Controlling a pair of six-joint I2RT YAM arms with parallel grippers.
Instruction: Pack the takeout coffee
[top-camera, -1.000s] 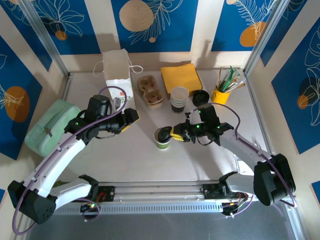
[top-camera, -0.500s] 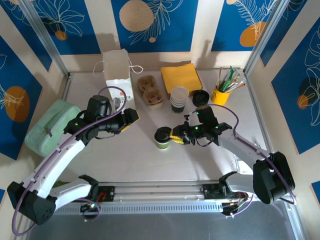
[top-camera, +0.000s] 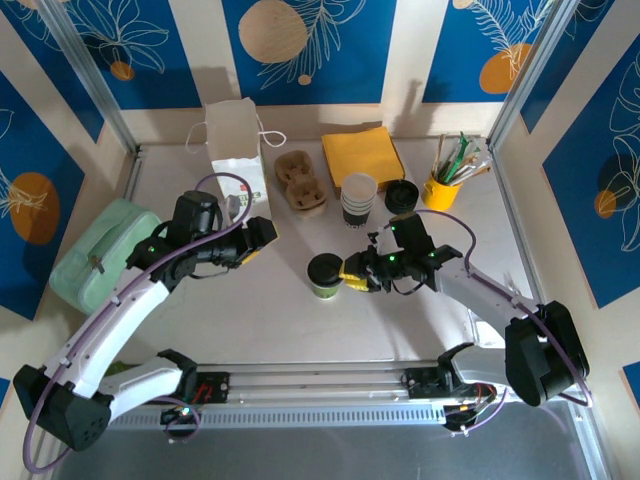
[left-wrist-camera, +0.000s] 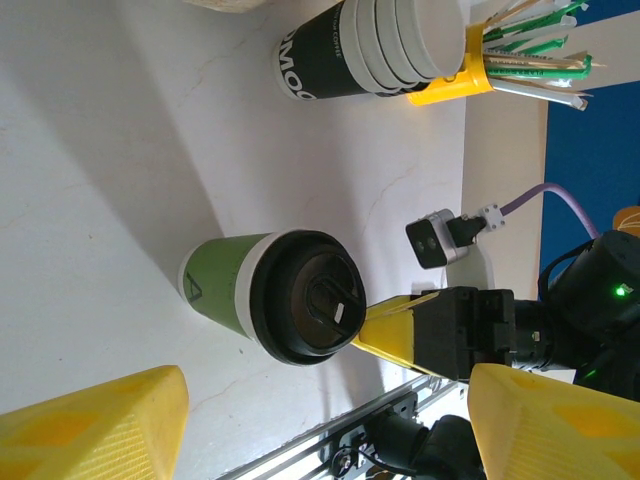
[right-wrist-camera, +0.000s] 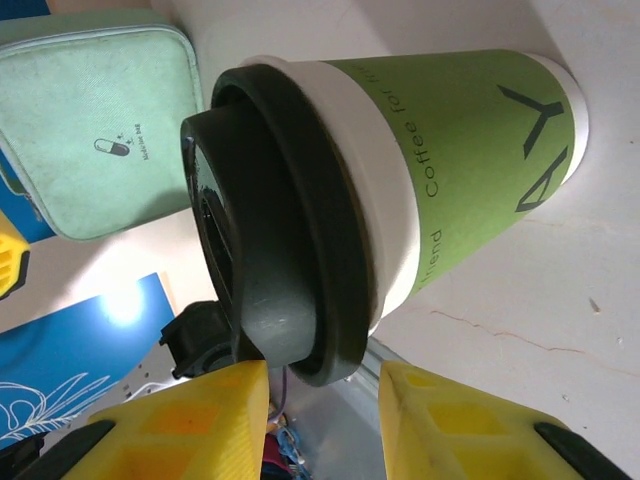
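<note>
The takeout coffee, a green paper cup with a white rim and a black lid, stands upright mid-table. My right gripper sits just right of it at lid height. Its yellow fingers are open, and the lid's edge lies just ahead of the gap without being pinched. One right finger shows next to the lid. My left gripper hovers to the cup's left, apart from it. Its fingers are spread wide and open, with nothing between them.
A white paper bag stands at the back left. A brown cup carrier, yellow napkins, stacked cups, black lids and a yellow cup of straws line the back. A mint case lies at the left edge.
My right gripper's fingers have spread apart at the cup's lid. The cup and the left arm have stayed where they were.
</note>
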